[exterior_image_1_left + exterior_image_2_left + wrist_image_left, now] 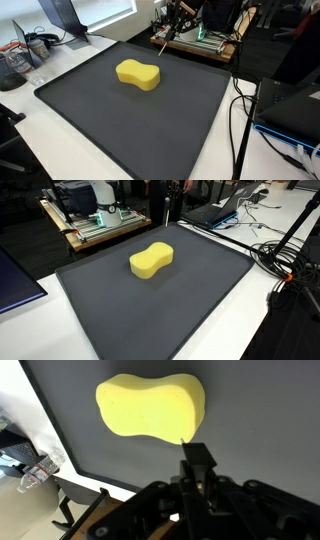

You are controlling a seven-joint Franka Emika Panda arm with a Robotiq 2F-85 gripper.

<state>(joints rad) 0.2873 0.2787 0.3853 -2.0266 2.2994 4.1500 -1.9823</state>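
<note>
Although hovering well away from the yellow sponge (150,408), grips a thin stick. Shows in the wrist view as a claw (196,452) pressed together, with no gap visible between the dark fingers and a thin stick pinched, tips just short of the sponge's near edge and seemingly well above it rather than touching. Judging from that: approach not yet made, grasp of the stick done, no lifting or shifting of the sponge begun. Can pick out the claw at the top of either exterior view.

Lies flat, that sponge (138,74), near the middle of a dark mat (120,125), well apart from every edge of it, and looks the same from the other exterior view.

Reads as foam: matte, faintly porous, pale lemon yellow. Forms a thick slab with a pinched waist and two rounded lobes, rather like a peanut, with no sharp corners. Probably soft and springy under pressure.

Contrasts with the mat: charcoal grey, flat, finely grained, non-glossy, rectangular, with a thin defined border. Sits on a white, smooth tabletop (40,140).
</note>
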